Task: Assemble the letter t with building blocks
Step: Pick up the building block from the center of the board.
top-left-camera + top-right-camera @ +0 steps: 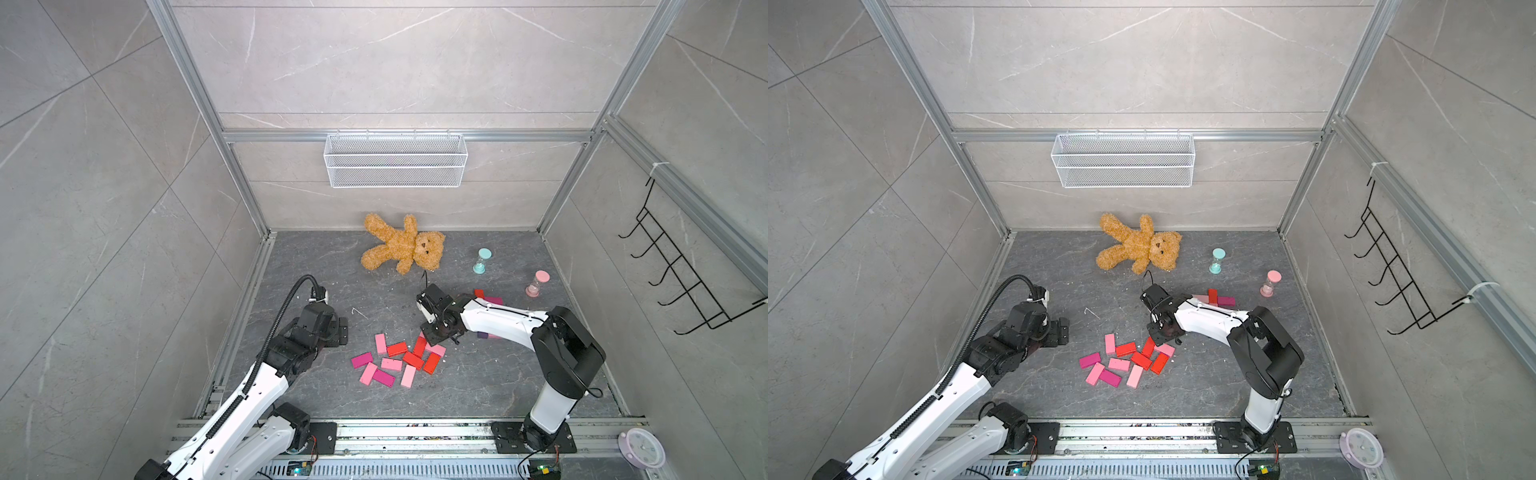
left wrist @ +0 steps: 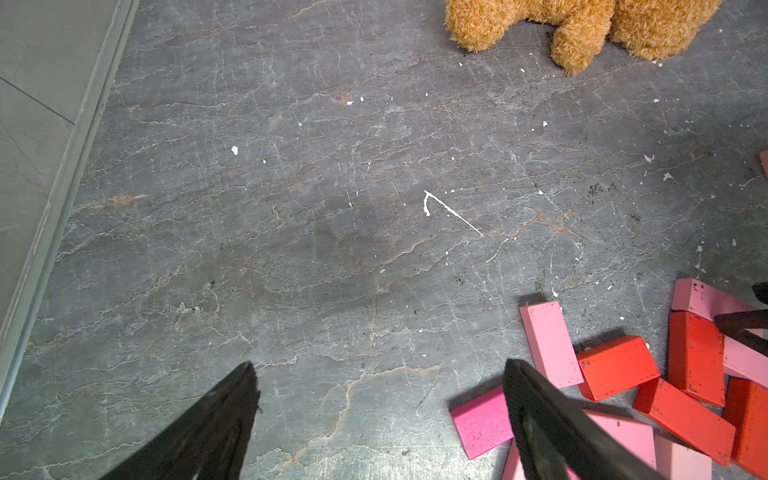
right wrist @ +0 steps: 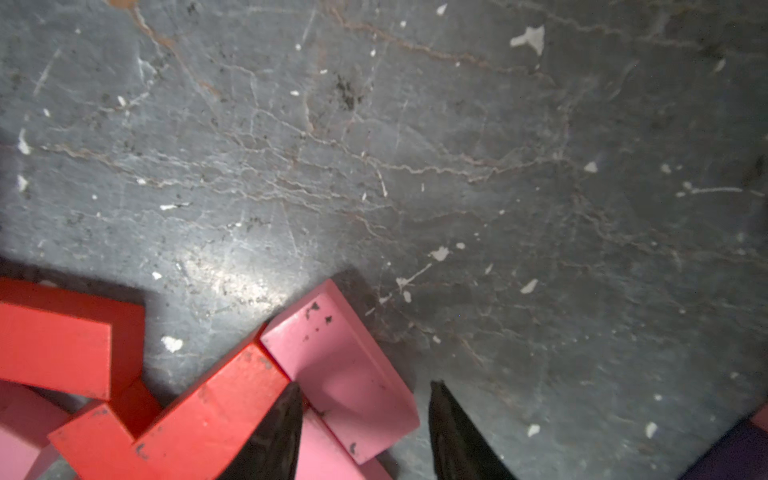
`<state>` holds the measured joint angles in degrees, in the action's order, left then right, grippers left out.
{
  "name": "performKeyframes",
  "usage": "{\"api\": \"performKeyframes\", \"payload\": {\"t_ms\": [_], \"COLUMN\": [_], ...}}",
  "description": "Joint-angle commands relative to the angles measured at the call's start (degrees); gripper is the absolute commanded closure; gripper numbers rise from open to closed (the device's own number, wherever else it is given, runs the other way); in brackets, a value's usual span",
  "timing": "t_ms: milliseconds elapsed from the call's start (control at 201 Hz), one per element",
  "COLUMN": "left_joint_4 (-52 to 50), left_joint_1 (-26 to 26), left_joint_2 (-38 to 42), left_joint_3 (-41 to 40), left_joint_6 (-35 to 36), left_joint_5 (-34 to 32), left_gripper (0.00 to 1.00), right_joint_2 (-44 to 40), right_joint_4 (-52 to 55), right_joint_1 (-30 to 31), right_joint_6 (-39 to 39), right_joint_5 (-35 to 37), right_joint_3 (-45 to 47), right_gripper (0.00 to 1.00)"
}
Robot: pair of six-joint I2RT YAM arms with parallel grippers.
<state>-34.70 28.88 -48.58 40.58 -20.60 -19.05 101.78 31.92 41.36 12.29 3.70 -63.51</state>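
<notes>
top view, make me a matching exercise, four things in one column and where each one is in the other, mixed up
Things:
1 teddy bear
2 wire basket
3 pink hourglass
4 clock

Places:
a hanging on the back wall
b in the front right corner
c lying on the floor, at the back
d standing upright near the right wall

Pairs: 1-c; 2-a; 3-d; 4-b

The building blocks point(image 1: 397, 349) are light pink, magenta, red — teddy bear point(image 1: 401, 245) tan, floor point(image 1: 374, 299) veined grey.
</notes>
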Motion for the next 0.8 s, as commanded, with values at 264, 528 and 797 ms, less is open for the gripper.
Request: {"api": "performKeyframes", "payload": {"t_ms": [264,528,797], "left_joint_4": [-0.02,-0.18,-0.07], "left_joint_1": [0.19,0.19,0.2], "left_joint_2": [0.14,0.23,0.41], "left_joint_3": [0.31,0.31,0.35], "left_joint_6": [0.08,-0.01,0.12], "left_joint_5": [-0.99,-0.9,-1.12], "left_gripper": [0.05,0.05,0.05], "right_joint_2": [2.9,3.32,4.4], "right_joint_4": [2.09,1.27,1.52], "right_joint_1": [0.25,0.27,0.21], "right_joint_6": [2.47,-0.05,1.78], "right_joint_5": [3.13,-2.76,-0.88], "right_joint_3": [-0.79,-0.89,-1.86], "right_gripper": [0.5,0.51,0.56]}}
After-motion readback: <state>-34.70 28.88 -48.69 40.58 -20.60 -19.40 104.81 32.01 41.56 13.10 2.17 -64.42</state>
